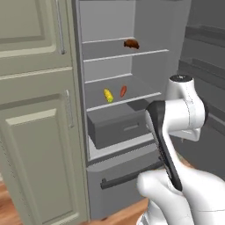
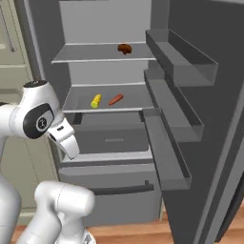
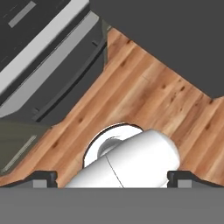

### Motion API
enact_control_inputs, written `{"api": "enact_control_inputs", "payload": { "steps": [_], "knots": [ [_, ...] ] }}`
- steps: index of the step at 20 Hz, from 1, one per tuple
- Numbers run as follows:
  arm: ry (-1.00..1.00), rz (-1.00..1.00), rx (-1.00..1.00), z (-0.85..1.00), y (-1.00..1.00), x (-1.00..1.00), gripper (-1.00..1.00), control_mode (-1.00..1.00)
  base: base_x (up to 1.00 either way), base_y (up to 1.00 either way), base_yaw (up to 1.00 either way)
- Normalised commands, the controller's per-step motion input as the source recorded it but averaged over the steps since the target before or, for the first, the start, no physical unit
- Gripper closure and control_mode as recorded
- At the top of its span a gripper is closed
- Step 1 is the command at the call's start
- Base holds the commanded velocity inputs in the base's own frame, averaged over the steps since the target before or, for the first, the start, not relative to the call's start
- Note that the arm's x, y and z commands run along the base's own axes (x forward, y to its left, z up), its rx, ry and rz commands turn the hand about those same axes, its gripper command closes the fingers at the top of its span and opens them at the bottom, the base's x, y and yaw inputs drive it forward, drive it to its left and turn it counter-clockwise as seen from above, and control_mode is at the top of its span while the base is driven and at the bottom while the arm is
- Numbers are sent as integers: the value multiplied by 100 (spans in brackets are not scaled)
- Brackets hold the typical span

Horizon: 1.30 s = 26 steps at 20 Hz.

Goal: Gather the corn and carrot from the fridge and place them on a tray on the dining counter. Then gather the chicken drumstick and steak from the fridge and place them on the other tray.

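Note:
The fridge stands open. On its middle shelf (image 1: 132,99) lie the yellow corn (image 1: 108,95) (image 2: 96,100) and, just to its right, the orange carrot (image 1: 123,91) (image 2: 116,99). A brown piece of meat (image 1: 131,43) (image 2: 125,48) sits on the shelf above; I cannot tell whether it is the chicken drumstick or the steak. The other meat, the trays and the dining counter are out of view. My gripper (image 3: 113,178) is open and holds nothing. It points down at the wood floor, low in front of the fridge and well short of the shelves.
A grey drawer (image 1: 118,127) sits under the middle shelf, with the freezer drawer and its handle (image 1: 129,176) below. The open fridge door with its shelves (image 2: 176,119) stands on the right. Beige cabinets (image 1: 35,132) flank the fridge on the left.

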Motion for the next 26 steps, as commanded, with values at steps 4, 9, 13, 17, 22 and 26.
{"api": "enact_control_inputs", "payload": {
  "steps": [4, 9, 13, 17, 22, 26],
  "knots": [
    [0, 0, 0, 0, 0, 0, -100, 100, 41, -35, 8],
    [0, 0, 0, 0, 0, 0, -100, 100, 57, -14, 6],
    [0, 0, 0, 0, 0, 0, -100, 100, 75, 0, 0],
    [0, 0, 0, 0, 0, 0, -100, 100, 30, 0, 0],
    [0, 0, 0, 0, 0, 0, -100, 100, 0, -44, 5],
    [0, 0, 0, 0, 0, 0, -100, 100, 4, -33, 7]
  ]
}}
